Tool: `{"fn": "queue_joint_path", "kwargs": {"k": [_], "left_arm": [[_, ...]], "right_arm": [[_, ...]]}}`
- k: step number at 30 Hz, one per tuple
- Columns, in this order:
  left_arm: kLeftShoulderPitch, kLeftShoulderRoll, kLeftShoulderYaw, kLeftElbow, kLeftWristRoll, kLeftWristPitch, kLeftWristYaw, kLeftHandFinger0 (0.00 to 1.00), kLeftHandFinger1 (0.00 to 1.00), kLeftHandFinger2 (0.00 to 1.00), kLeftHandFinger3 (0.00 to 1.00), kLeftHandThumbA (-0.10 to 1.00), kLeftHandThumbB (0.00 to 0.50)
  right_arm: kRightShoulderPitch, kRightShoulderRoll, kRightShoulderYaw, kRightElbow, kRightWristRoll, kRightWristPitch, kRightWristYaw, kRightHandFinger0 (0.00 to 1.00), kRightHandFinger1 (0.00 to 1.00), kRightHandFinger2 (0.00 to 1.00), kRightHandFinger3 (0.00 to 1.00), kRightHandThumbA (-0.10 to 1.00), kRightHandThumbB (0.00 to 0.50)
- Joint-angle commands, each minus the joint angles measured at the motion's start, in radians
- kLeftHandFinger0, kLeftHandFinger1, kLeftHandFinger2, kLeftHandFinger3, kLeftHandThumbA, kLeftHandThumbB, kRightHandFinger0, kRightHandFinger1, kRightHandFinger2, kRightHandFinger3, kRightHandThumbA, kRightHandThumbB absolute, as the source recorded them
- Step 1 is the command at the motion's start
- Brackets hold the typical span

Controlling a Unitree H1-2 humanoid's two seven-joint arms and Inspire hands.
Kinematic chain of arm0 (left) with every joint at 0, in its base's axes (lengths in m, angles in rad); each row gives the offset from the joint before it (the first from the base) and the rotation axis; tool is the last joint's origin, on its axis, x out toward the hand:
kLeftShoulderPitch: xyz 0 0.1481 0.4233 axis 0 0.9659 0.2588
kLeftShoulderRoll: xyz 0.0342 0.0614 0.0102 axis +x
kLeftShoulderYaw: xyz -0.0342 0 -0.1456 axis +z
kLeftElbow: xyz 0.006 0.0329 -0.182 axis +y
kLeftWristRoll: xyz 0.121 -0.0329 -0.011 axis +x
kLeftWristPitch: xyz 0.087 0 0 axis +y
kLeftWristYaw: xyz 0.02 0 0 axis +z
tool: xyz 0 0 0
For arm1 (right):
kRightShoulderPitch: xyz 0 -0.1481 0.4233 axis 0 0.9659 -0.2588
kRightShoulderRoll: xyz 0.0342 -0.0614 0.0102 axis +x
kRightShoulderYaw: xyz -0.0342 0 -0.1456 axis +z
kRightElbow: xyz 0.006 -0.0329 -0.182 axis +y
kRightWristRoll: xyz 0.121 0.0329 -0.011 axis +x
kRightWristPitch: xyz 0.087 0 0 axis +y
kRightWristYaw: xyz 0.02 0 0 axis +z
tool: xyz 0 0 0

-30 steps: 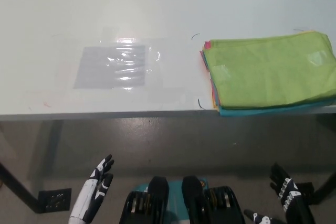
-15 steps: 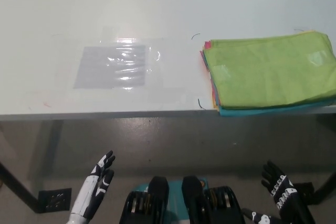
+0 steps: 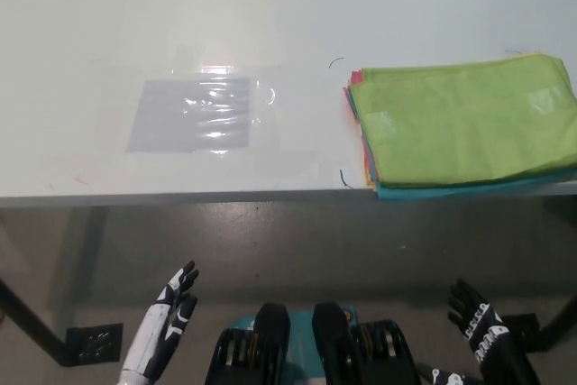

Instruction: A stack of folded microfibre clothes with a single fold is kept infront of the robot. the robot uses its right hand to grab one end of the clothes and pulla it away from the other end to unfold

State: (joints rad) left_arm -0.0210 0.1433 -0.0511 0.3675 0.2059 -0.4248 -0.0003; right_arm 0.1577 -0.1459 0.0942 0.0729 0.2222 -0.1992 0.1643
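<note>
A stack of folded microfibre cloths [image 3: 462, 123] lies at the right of the white table [image 3: 180, 24], reaching its front edge. The top cloth is lime green; teal, yellow and pink edges show beneath it. My black right hand [image 3: 480, 329] is low at the bottom right, below the table's edge, open with fingers spread, well short of the stack. My white left hand [image 3: 167, 322] rests at the lower left, also below the table, open and holding nothing.
A grey rectangle under shiny clear film [image 3: 194, 114] is stuck to the table left of the stack. Small pen marks sit near the stack's left corners. A table leg [image 3: 86, 250] and dark floor show beneath the front edge.
My right hand has shifted slightly left in the picture. My left hand has barely moved. The cloths lie as before.
</note>
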Motion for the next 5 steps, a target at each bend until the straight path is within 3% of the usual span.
{"fn": "queue_joint_path", "kwargs": {"k": [1,5], "left_arm": [[0.000,0.005,-0.007,-0.035,0.011,-0.033,0.011,1.00,1.00,1.00,1.00,1.00,0.500],[-0.001,0.005,-0.009,-0.032,0.009,-0.036,0.010,1.00,1.00,1.00,1.00,1.00,0.500]], "right_arm": [[0.003,-0.013,-0.009,-0.033,-0.025,-0.041,0.024,1.00,1.00,1.00,1.00,1.00,0.253],[0.000,-0.009,-0.012,-0.029,-0.027,-0.039,0.024,1.00,1.00,1.00,1.00,1.00,0.261]]}}
